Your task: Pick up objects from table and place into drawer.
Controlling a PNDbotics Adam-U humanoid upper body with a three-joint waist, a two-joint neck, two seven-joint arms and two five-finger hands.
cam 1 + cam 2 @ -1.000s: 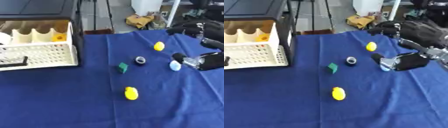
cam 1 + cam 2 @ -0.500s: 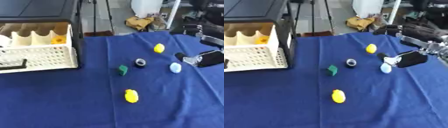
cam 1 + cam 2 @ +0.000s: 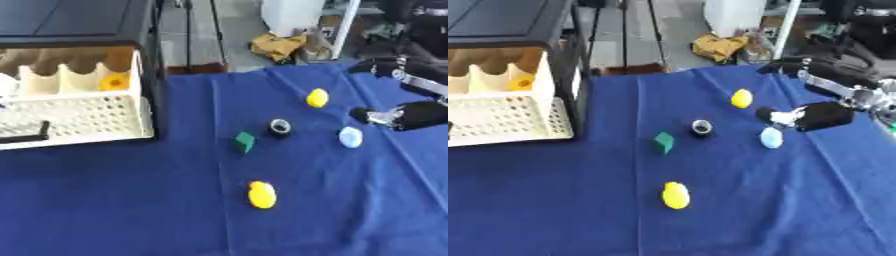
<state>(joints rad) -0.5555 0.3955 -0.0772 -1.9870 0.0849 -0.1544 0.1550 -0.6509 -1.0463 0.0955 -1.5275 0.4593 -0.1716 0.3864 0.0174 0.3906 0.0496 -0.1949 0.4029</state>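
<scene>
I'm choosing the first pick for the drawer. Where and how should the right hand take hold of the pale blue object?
Probably from the side. The pale blue object is small and rounded and lies alone on the blue cloth, so thumb and fingers could close across its narrower sides. The right hand sits just beside it on the far right, nearest of the loose pieces.

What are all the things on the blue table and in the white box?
yellow egg-shaped thing: 1, yellow, far side of the cloth, right of middle
yellow duck-like thing: 1, yellow, near middle of the cloth
green block: 1, green, centre of the cloth
black ring: 1, black with a pale middle, right of the green block
pale blue thing: 1, light blue, just below the right hand
drawer: 1, white with holes and a black handle, pulled open at left
yellow thing in drawer: 1, yellow, right-end compartment
tablecloth: 1, dark blue
right hand: 1, black and silver, right edge, over the cloth
</scene>
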